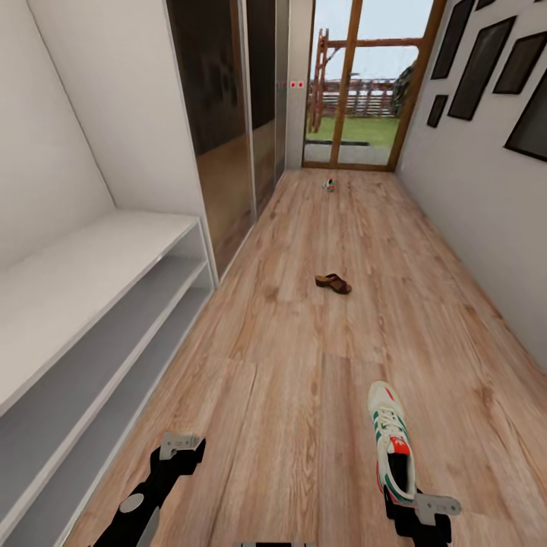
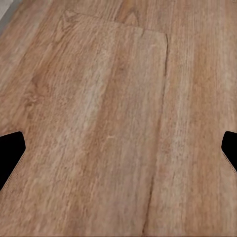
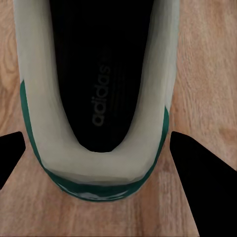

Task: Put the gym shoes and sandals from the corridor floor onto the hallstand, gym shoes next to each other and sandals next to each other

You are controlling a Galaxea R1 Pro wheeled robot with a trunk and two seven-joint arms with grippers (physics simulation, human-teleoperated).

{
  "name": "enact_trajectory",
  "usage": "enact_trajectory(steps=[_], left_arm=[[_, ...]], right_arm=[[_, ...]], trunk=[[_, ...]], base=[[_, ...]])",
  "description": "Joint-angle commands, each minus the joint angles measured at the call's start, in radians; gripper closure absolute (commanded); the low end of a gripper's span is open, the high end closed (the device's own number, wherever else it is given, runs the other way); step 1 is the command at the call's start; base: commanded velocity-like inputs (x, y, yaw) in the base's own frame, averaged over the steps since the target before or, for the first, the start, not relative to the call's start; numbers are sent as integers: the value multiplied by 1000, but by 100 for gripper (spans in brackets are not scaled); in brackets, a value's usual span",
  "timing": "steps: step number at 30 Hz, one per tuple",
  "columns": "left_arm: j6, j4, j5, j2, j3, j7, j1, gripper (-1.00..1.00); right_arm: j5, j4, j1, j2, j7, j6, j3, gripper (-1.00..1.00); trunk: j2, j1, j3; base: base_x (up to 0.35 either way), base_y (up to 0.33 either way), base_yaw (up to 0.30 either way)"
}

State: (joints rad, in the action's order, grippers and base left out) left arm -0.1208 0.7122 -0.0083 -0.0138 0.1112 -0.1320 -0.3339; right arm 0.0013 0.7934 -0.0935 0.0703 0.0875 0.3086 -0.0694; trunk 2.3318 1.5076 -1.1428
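On our left the rack (image 1: 91, 304) runs along the wall, its bench top and both shelf levels bare, so none of the footwear has reached it yet. It sits close beside us, which should make for a short carry now that something is in hand.

Our left gripper (image 1: 179, 450) hangs low over bare floor (image 1: 289, 365), and its wrist view has only wood grain between its fingertips (image 2: 11, 153), which stand far apart at the frame's two sides. Its jaws are spread and hold nothing; we judge it is parked out of the way while the other arm works.

Further down the corridor a sandal (image 1: 333, 283) lies alone in the middle of the floor, well apart from everything else. Far beyond it, near the glass door (image 1: 357, 83), a small object (image 1: 328, 184) with green and red-orange touches rests on the planks. It may be the second shoe, but it is too small to tell.

On the right, one shoe (image 1: 391, 439) lies lengthwise, toe pointing down the corridor and heel toward us. Our right gripper (image 1: 425, 507) sits right at that heel. In its wrist view the heel (image 3: 98, 173) and dark insole lie between the fingertips (image 3: 197, 177), which flank it with floor showing on both sides. The jaws are closed on the heel, holding the shoe. Approaching from the heel end suits a grasp across the narrow collar.
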Motion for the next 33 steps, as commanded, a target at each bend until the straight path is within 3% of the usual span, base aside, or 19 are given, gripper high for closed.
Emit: enact_trajectory(steps=[1, 20, 33], left_arm=[[-2, 0, -1, -1, 7, -10, -1, -100], [-2, 0, -1, -2, 7, -10, -1, -100], [-2, 0, -1, -2, 7, -12, -1, -100]], right_arm=[[0, 0, 0, 0, 3, 3, 1, 100], [0, -1, 0, 0, 3, 3, 0, 100], [0, -2, 0, 1, 3, 3, 0, 100]], trunk=[[0, 0, -1], [0, 0, -1], [0, 0, -1]], base=[[339, 0, 0], [339, 0, -9], [339, 0, -238]])
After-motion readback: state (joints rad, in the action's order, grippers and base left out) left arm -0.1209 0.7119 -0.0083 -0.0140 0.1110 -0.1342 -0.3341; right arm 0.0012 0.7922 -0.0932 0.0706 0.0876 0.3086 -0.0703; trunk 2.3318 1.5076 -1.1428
